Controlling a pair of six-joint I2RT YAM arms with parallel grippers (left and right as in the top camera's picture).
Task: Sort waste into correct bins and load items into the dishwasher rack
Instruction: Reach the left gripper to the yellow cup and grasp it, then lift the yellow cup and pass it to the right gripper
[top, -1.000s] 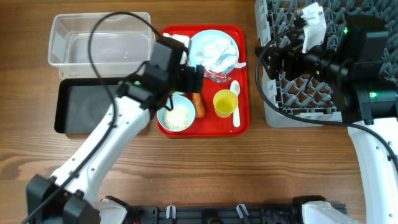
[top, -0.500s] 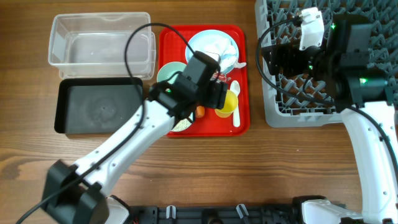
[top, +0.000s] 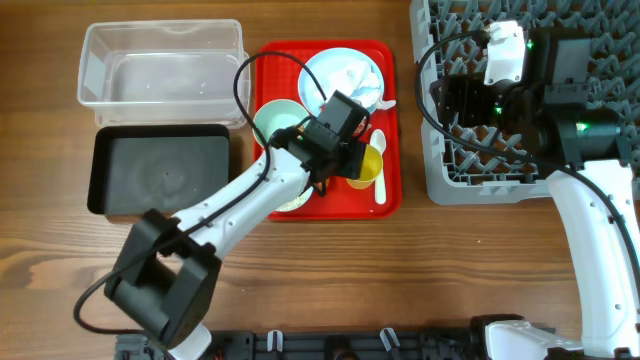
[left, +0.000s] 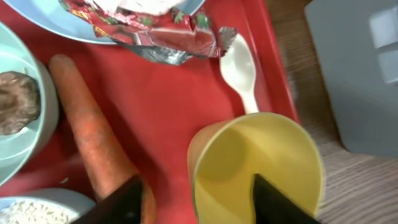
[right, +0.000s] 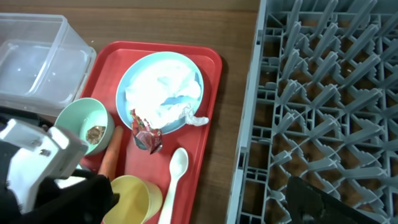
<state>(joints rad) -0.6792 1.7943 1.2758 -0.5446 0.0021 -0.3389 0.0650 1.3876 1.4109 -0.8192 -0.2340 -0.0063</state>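
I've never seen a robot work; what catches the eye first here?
The bright red tray mid-table stands out, crowded with dishes, an orange carrot and a crumpled white tissue. The left gripper hangs open just over the small yellow cup on it. To the right sits a large grey dishwasher rack.

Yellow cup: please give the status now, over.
Left gripper open at yellow cup rim, not closed on it. Right gripper above grey rack, open and empty. Carrot and spoon lie close beside cup.
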